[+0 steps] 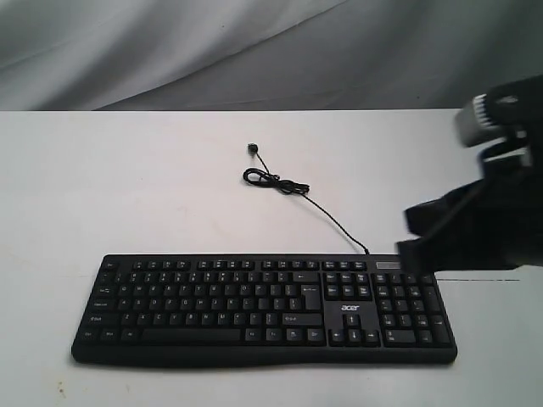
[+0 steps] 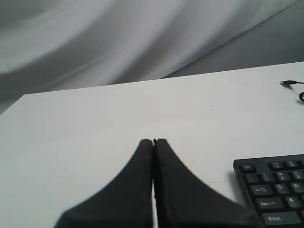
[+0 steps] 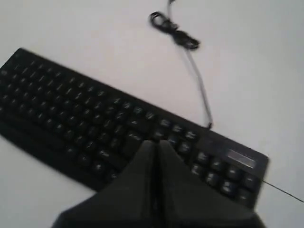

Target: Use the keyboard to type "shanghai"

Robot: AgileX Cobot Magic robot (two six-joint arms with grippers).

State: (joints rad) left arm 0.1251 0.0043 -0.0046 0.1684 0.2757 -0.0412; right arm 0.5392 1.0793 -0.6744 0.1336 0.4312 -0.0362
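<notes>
Where the worktop point(image 1: 127, 186) comes nearest the viewer, the keyboard point(image 1: 254, 309) lies flat with its long side parallel to the front edge. The number pad is at the right end, and a white logo point(image 1: 350, 307) sits above the arrow keys.

The left pincer point(image 2: 153, 141) hangs over bare worktop just off the keyboard's left end, close to the corner with the Esc, Tab and Caps Lock keys. Its two black fingers are clenched together, with nothing between them. It does not appear in the exterior view.

The right pincer point(image 1: 405, 233) is positioned over the right part of the keyboard, near the rear edge and beside the number pad. Its wrist view shows both fingers pressed flat against each other and gripping nothing. The tips are well above the keys, though the picture is blurred.

Behind the keyboard, a thin black cable point(image 1: 327, 212) leaves the rear edge near the right end. It runs back across the worktop to a small loose coil and ends in a plug lying on the surface.

Beyond the far edge hangs a grey cloth backdrop point(image 1: 170, 51).
</notes>
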